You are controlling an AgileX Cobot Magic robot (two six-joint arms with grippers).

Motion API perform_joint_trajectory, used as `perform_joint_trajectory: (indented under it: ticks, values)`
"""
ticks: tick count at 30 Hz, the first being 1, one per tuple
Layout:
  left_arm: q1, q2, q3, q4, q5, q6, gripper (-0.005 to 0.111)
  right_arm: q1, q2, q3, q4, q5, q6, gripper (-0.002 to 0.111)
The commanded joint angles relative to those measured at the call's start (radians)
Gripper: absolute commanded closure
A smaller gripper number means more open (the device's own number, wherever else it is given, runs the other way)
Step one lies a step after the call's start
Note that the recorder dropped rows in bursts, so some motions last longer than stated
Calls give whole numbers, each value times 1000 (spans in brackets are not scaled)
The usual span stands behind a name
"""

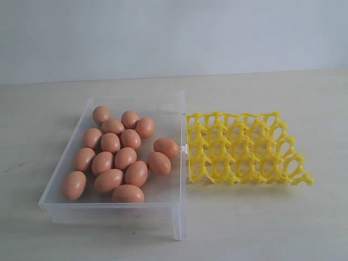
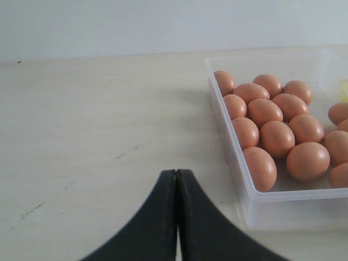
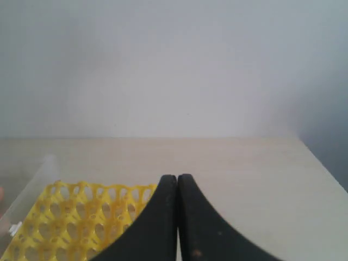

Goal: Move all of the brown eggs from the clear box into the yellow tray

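Note:
Several brown eggs (image 1: 125,158) lie loose in the clear box (image 1: 65,206) at the left of the exterior view; the same brown eggs (image 2: 277,138) and the clear box (image 2: 272,202) show in the left wrist view. The yellow tray (image 1: 239,149) sits right of the box against its white clasp, with all its cups bare; the yellow tray (image 3: 70,223) also shows in the right wrist view. My left gripper (image 2: 176,173) is shut on nothing, over bare table beside the box. My right gripper (image 3: 177,177) is shut on nothing, beside the tray. Neither arm appears in the exterior view.
Everything rests on a pale wooden table (image 1: 261,223) with a plain white wall (image 1: 174,32) behind it. The table's edge (image 3: 321,163) runs past the tray's side in the right wrist view.

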Motion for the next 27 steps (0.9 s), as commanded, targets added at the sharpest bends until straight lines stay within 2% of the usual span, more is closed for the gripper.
perform_joint_trajectory:
  ticks: [1,4,10,13,18,23,27]
  values:
    - [1,-6,-4,-1,-10,-1,107,-4,164,-145,93,142,-87,108]
    - [1,-6,-4,-1,-10,-1,107,-4,301,-229,195,212,-135,108]
    - [1,-6,-4,-1,-10,-1,107,-4,676,-401,351,539,-153,108]
    - [1,-6,-4,-1,-10,-1,107,46,835,-454,366,561,-199,108]
    - [1,-6,-4,-1,-10,-1,107,236,1021,-493,399,419,-286,108]
    - [1,-6,-4,-1,-10,-1,107,512,1103,-517,379,249,-312,108]
    - [1,-6,-4,-1,-10,-1,107,685,1175,-603,324,240,-256,102]
